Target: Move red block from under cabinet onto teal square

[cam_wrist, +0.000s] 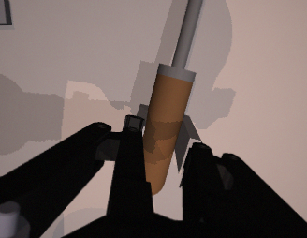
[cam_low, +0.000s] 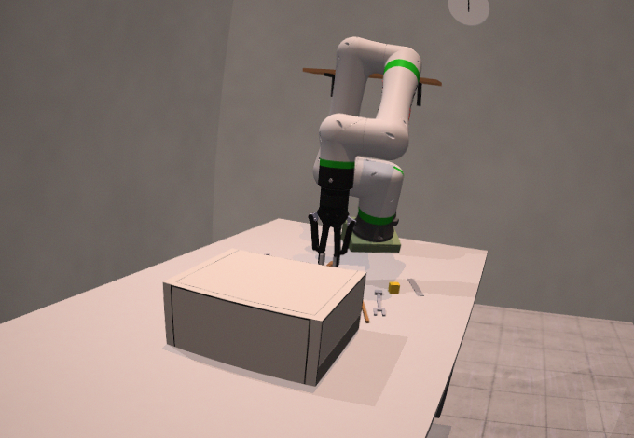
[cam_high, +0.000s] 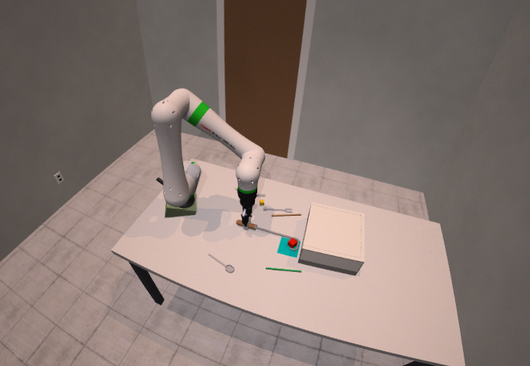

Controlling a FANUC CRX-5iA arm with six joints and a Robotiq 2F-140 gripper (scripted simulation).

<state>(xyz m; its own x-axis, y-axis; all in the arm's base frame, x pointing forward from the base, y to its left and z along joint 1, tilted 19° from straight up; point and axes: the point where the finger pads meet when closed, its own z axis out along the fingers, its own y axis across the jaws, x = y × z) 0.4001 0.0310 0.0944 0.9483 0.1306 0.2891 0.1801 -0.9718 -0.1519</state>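
My gripper (cam_high: 245, 223) (cam_low: 328, 261) (cam_wrist: 161, 123) points straight down at the table and is shut on the orange wooden handle (cam_high: 252, 226) (cam_wrist: 170, 103) of a hook tool. The tool's grey rod (cam_high: 270, 232) (cam_wrist: 187, 33) runs along the table towards the cabinet (cam_high: 333, 236) (cam_low: 266, 290). The red block (cam_high: 292, 242) sits at the rod's far end, on the corner of the teal square (cam_high: 283, 248) nearest the cabinet, just outside the cabinet's front. I cannot tell whether it lies fully inside the square. In the exterior view the cabinet hides the block and the square.
A yellow cube (cam_high: 261, 202) (cam_low: 393, 287), a grey wrench (cam_high: 278, 209) (cam_low: 378, 303) and a wooden stick (cam_high: 285, 214) (cam_low: 365, 312) lie behind the tool. A green stick (cam_high: 283, 269) and a spoon (cam_high: 222, 263) lie towards the table's front edge.
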